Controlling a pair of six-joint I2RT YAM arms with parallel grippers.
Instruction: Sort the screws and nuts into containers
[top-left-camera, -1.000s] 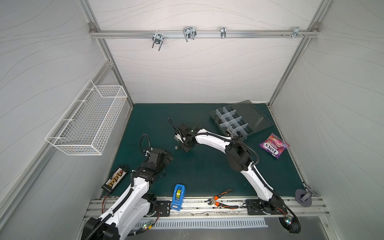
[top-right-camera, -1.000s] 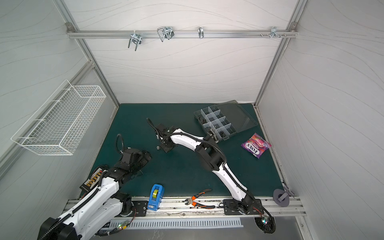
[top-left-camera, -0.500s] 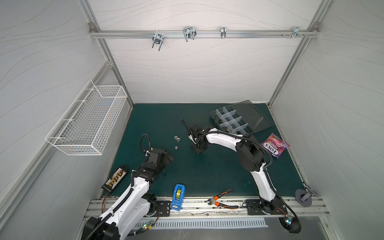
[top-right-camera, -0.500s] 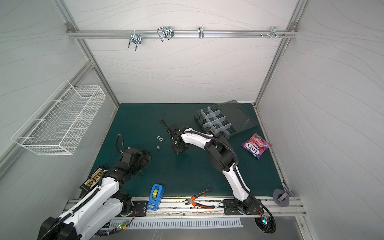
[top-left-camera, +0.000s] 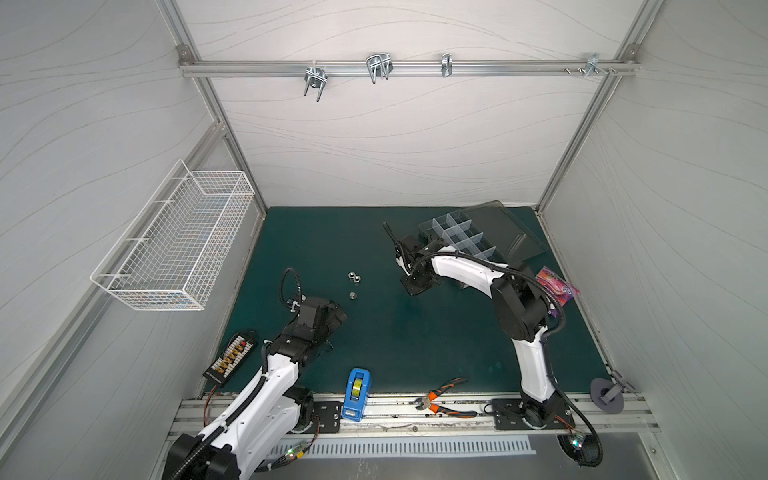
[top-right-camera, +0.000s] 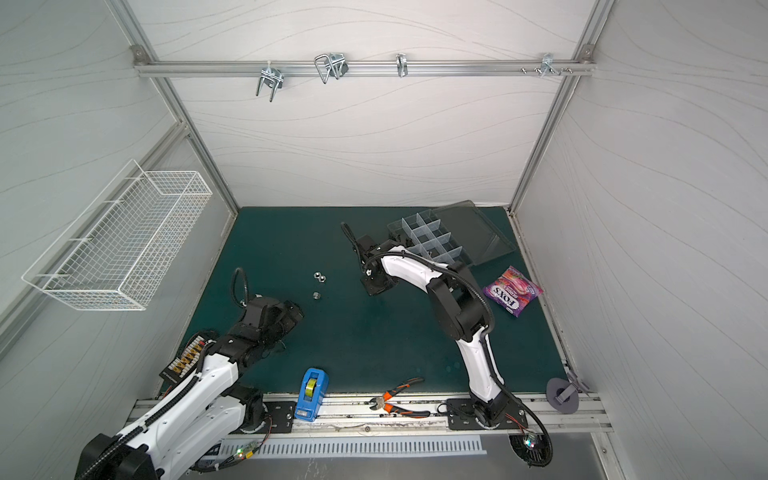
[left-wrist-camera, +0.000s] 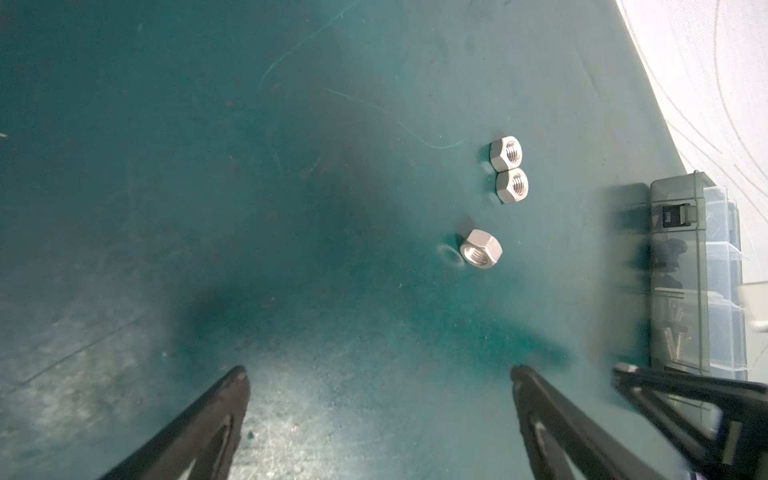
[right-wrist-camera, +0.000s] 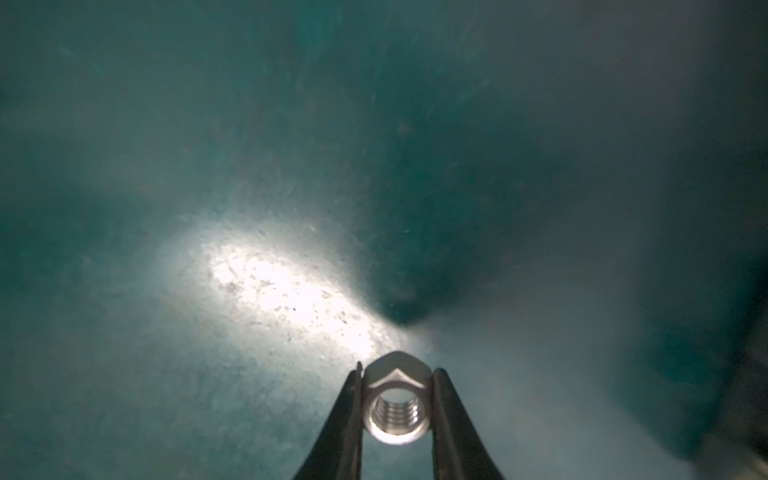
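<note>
A silver nut (right-wrist-camera: 397, 411) between the fingertips of the right claw (right-wrist-camera: 399, 370).

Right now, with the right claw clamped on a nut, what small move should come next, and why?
Probably swing the right claw over to the organizer box and stop above it: that claw grips a silver nut squarely between its fingers, and the box sits open close beside that arm.
</note>
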